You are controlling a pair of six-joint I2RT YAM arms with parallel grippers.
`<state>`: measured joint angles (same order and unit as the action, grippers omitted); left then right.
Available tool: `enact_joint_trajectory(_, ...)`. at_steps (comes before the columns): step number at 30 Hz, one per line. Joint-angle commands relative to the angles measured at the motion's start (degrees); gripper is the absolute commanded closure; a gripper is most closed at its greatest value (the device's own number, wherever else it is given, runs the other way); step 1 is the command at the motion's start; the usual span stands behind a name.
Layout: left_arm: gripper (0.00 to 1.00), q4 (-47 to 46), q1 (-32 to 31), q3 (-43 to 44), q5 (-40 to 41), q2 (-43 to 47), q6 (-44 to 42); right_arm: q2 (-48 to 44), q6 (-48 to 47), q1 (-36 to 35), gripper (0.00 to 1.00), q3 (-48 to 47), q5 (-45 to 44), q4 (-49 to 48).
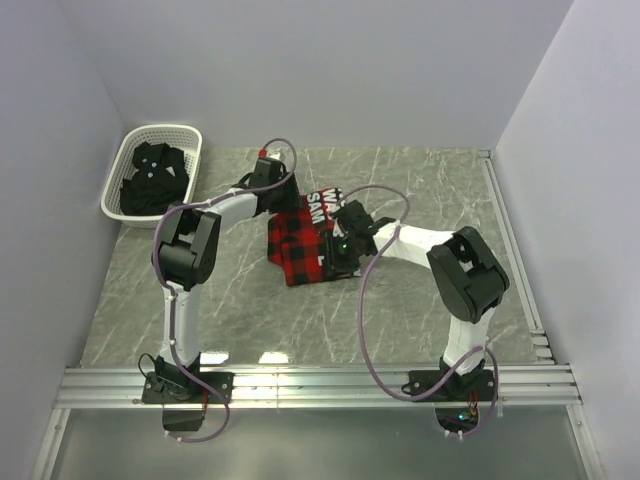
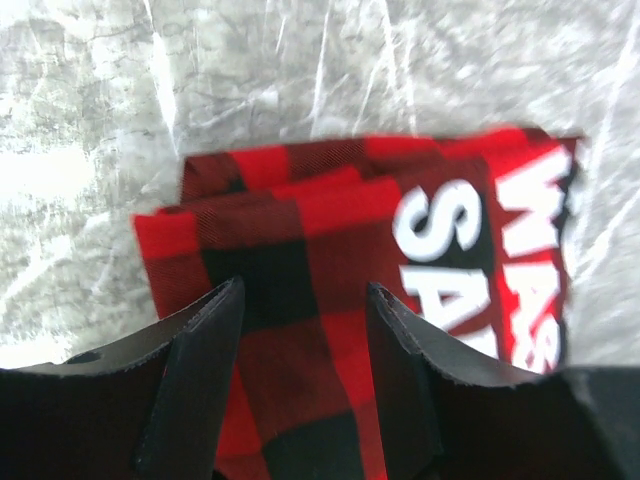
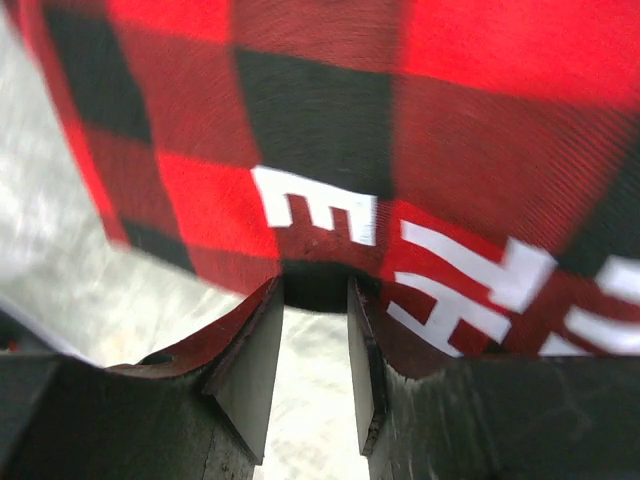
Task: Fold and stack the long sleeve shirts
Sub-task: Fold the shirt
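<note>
You've got the red flannel (image 1: 300, 245) part-folded on the table (image 1: 430, 190), black shirt (image 1: 152, 180) waiting in the basket (image 1: 190, 135); left gripper (image 2: 305, 290) fingers apart over cloth, right gripper (image 3: 315, 290) fingers narrow at the hem, hold unclear; stacking undone.

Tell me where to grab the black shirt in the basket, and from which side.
Best guess: pinch a raised fold near the middle of the black shirt, coming straight down from above. It lies crumpled inside the white basket, whose walls block any sideways approach.
</note>
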<state>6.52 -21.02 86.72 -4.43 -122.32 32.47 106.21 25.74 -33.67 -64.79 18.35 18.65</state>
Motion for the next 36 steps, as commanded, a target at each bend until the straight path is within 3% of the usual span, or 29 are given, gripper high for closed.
enact_joint_trajectory(1, 0.42, -1.15, 0.19, -0.84, -0.65, -0.81, -7.83, 0.31, 0.71, -5.42, 0.6, 1.25, 5.82, 4.81)
enact_joint_trajectory(7, 0.41, -7.82, 0.01, -3.48, -7.86, 2.7, -13.57, 0.22, 3.62, -13.95, 0.6, -4.1, 9.34, 1.13)
enact_joint_trajectory(10, 0.39, -11.7, 0.01, -5.94, -12.97, 6.21, -12.96, -2.58, 4.85, -14.32, 0.6, -4.99, 9.6, -2.2)
enact_joint_trajectory(15, 0.33, -13.3, 0.27, -9.81, -8.16, 14.91, -7.27, -11.53, 4.76, -8.88, 0.6, -0.87, 7.31, -6.08)
enact_joint_trajectory(20, 0.16, -10.23, 0.36, -13.49, 1.59, 25.7, 0.39, -15.33, 7.75, 3.33, 0.59, 5.11, 12.84, -14.69)
enact_joint_trajectory(22, 0.12, -6.9, 0.36, -14.73, 5.99, 28.53, 5.48, -14.2, 9.06, 7.99, 0.59, 5.12, 16.17, -17.84)
enact_joint_trajectory(24, 0.12, -6.7, 0.19, -17.97, 5.05, 32.57, 8.12, -11.3, 10.03, 10.71, 0.59, 3.72, 18.47, -18.57)
enact_joint_trajectory(31, 0.18, -2.48, -7.27, -29.4, 1.2, 39.17, 9.63, 0.3, 18.98, 12.93, 0.59, 2.65, 23.84, -35.5)
enact_joint_trajectory(36, 0.18, -3.8, -8.6, -39.69, -0.5, 41.2, 11.65, 8.74, 23.39, 14.51, 0.59, 5.73, 23.05, -43.17)
